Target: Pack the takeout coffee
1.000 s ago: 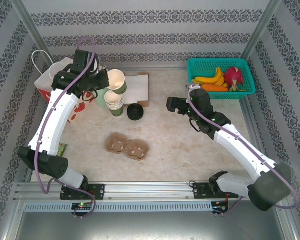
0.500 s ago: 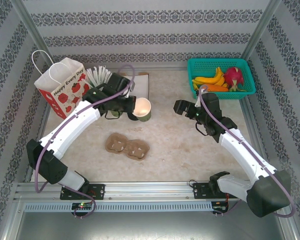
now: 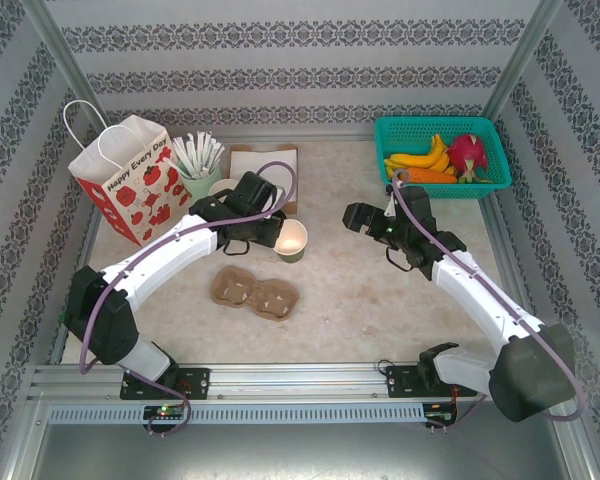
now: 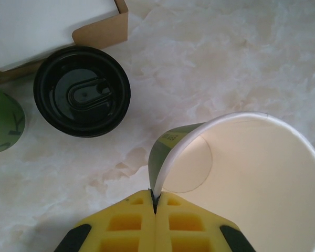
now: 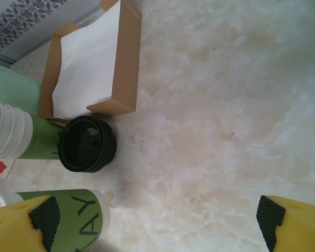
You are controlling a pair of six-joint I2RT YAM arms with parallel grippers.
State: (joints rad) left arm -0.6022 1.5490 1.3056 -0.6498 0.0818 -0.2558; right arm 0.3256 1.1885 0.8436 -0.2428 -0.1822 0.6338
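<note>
The left gripper (image 4: pixel 155 209) is pinching the rim of the olive-green paper cup (image 4: pixel 241 178). The right gripper (image 3: pixel 353 214) is gaping open nearby.

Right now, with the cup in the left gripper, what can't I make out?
- Cup base, resting or lifted: left wrist view looks down into it; right wrist view cuts it at the bottom edge.
- Lid, single or stacked: wrist views look down on it; left gripper covers it in the top view.
- Cup's print: right wrist view's bottom edge leaves only AY.
</note>
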